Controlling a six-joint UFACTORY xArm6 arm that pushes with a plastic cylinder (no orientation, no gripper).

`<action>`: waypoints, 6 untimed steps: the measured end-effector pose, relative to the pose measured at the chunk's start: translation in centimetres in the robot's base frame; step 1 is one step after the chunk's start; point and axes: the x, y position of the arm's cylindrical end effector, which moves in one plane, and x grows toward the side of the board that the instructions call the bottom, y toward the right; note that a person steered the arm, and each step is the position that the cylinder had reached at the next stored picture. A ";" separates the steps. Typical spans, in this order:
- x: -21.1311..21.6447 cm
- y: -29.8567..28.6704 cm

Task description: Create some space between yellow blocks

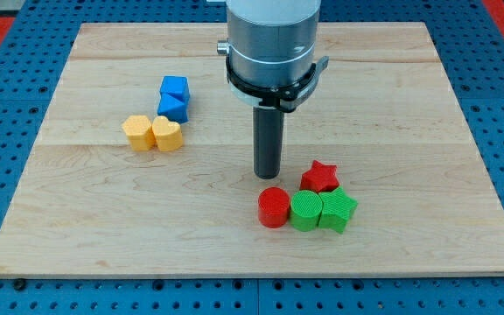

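Two yellow blocks touch each other at the view's left: a yellow hexagon-like block point(136, 133) and a yellow heart-shaped block point(168, 134) to its right. My tip point(268, 175) is at the board's middle, well to the right of the yellow pair and apart from it. It stands just above the red cylinder point(273, 207) and left of the red star point(320, 177).
Two blue blocks point(174, 98) sit just above the yellow heart, the lower one touching it. A green cylinder point(305, 212) and a green star point(338, 210) sit right of the red cylinder. The wooden board point(409, 105) lies on a blue pegboard.
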 end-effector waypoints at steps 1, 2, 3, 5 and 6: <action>-0.2 0.1; -0.5 -2.0; -0.2 -5.0; -2.2 -14.6; -7.0 -15.8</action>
